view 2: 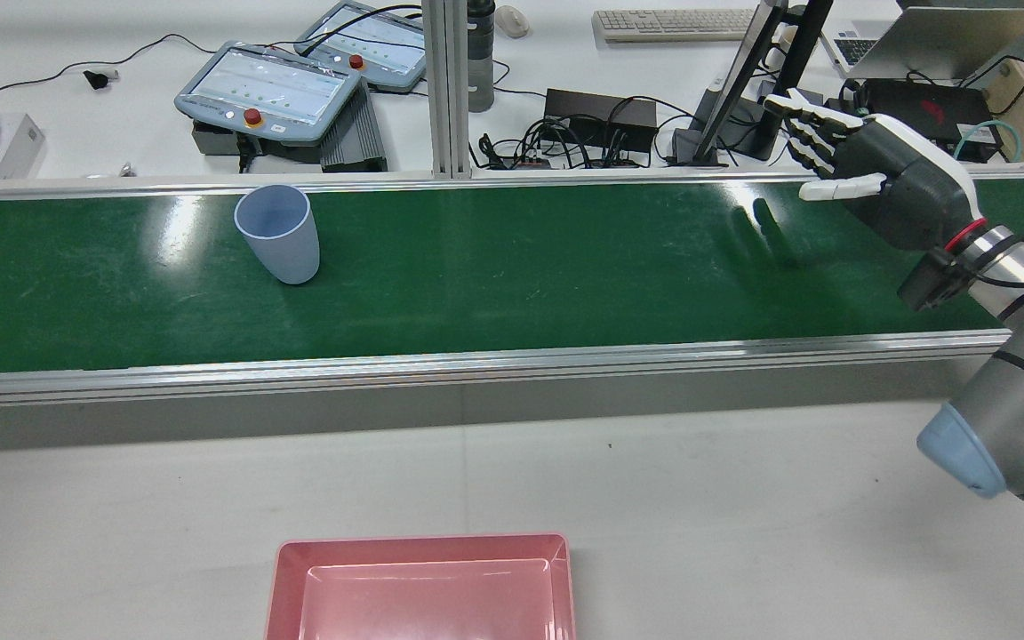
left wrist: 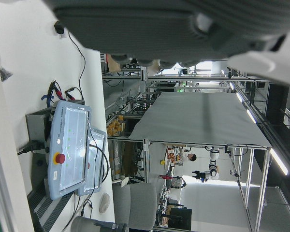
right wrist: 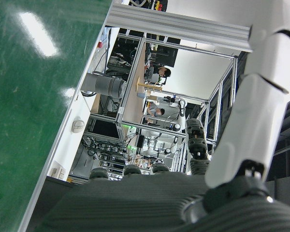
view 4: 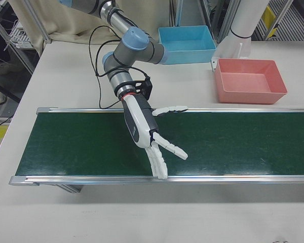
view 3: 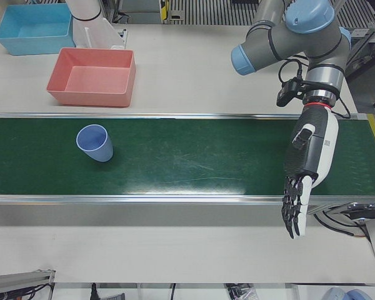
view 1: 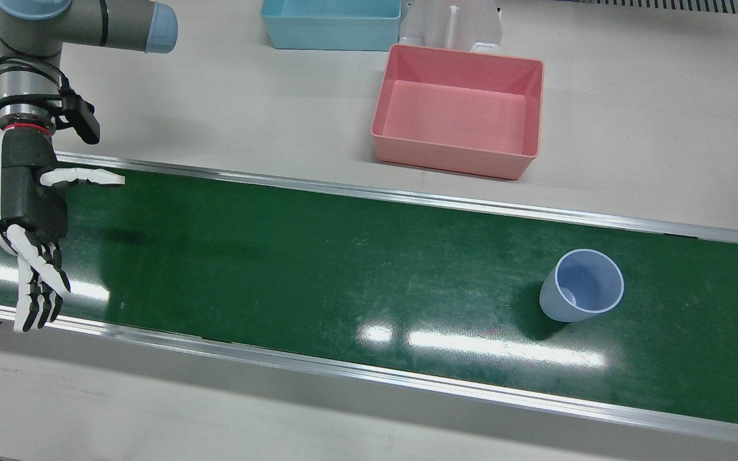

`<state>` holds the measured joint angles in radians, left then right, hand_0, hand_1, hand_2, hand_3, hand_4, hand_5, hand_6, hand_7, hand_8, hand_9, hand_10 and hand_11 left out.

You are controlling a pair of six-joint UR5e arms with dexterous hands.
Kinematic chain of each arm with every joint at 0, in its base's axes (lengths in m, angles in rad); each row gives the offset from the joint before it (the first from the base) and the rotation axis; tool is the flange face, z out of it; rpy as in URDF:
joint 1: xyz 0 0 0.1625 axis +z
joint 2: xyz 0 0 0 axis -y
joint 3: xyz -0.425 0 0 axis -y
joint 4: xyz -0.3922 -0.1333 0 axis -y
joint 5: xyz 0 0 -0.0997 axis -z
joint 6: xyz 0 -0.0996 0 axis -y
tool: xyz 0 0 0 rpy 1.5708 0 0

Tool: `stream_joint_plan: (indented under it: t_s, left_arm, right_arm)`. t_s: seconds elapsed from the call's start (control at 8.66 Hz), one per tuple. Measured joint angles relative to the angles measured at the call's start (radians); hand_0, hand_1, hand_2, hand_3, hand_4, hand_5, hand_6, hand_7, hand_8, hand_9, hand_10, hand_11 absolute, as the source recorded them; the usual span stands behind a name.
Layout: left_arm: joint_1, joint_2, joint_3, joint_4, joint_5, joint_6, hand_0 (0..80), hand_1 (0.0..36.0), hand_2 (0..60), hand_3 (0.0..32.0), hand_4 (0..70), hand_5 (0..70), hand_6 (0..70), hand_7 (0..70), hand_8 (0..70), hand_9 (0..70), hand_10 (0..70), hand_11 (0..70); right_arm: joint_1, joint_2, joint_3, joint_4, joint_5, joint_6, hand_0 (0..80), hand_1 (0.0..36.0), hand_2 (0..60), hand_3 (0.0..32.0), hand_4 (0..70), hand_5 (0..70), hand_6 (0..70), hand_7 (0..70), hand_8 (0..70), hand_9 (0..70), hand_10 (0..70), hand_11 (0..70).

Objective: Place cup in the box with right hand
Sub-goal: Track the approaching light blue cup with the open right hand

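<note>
Front view: a pale blue plastic cup (view 1: 580,286) stands upright at 4 o'clock on the green conveyor belt (view 1: 279,256). An empty pink rectangular plastic box (view 1: 452,163) sits at 1 o'clock on the table. The right hand (view 1: 29,211) hovers at 9 o'clock, fingers spread, holding nothing.

Rear view: cup (view 2: 276,233) at 10 o'clock, well apart from the right hand (view 2: 885,187).

Left-front view: the left hand (view 3: 309,169) is at 3 o'clock, fingers apart and empty.

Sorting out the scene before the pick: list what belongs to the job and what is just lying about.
Job: cup upright on the green belt; pink box, empty; right hand, open.
Lying about: blue box; keyboard; two control tablets.
</note>
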<state>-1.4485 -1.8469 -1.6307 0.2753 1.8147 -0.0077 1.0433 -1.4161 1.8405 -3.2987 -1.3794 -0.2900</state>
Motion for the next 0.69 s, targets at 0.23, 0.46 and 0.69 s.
stream_joint_plan:
  t_s: [0.23,0.46,0.69]
  left_arm:
    - [0.0,0.0,0.0,-0.001,0.0,0.0,0.0,0.0,0.0,0.0,0.0,0.0,0.0,0.0,0.0,0.0,0.0,0.0]
    - [0.0,0.0,-0.001,0.0,0.0,0.0,0.0,0.0,0.0,0.0,0.0,0.0,0.0,0.0,0.0,0.0,0.0,0.0]
    - [0.0,0.0,-0.001,0.0,0.0,0.0,0.0,0.0,0.0,0.0,0.0,0.0,0.0,0.0,0.0,0.0,0.0,0.0]
  right_arm:
    - [-0.003,0.0,0.001,0.0,0.0,0.0,55.8,16.7,4.2,0.0,4.7,5.9,2.0,0.0,0.0,0.6,0.0,0.0]
    - [-0.004,0.0,0.001,0.0,-0.001,0.0,55.1,18.7,5.8,0.0,3.2,6.0,2.0,0.0,0.0,0.4,0.0,0.0]
    - [-0.006,0.0,0.002,0.0,-0.001,0.0,55.5,17.8,4.7,0.0,3.8,6.0,2.0,0.0,0.0,0.6,0.0,0.0]
